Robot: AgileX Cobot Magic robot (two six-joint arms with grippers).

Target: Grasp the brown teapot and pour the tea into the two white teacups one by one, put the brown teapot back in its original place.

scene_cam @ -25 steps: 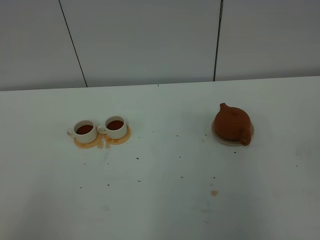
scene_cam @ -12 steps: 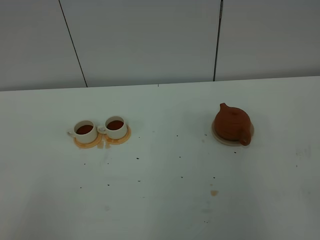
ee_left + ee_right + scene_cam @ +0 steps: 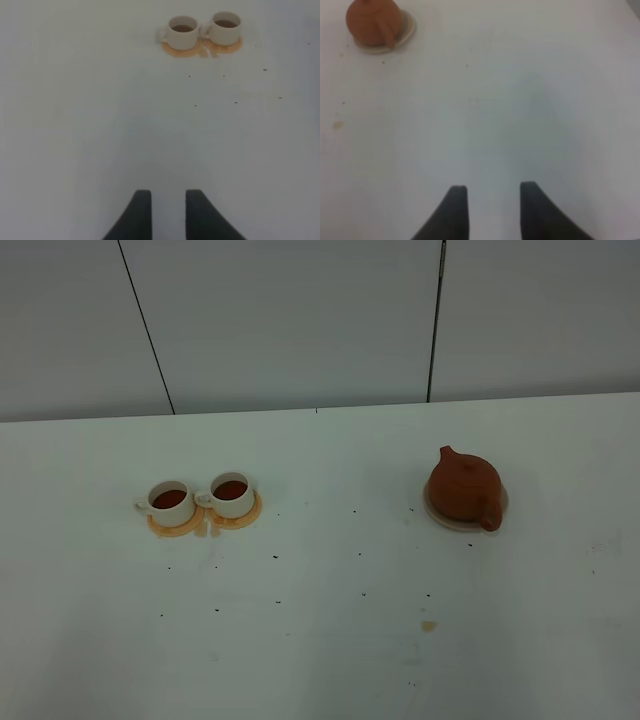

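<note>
On your white table nothing has shifted: teapot back on its saucer right, both cups full left, both grippers' jaws open, empty — task looks finished.

White table, 2 orange coasters w/ cups, beige saucer w/ teapot, dark specks, small tea stain

The brown teapot is a plain reddish-brown clay, and the saucer under it is pale beige. The two white teacups are cream-white with dark reddish-brown tea inside, on orange coasters ringed by a paler orange stain. The table is white, flecked with small dark specks and one faint orange spot; the gripper fingers are dark grey-black.
</note>
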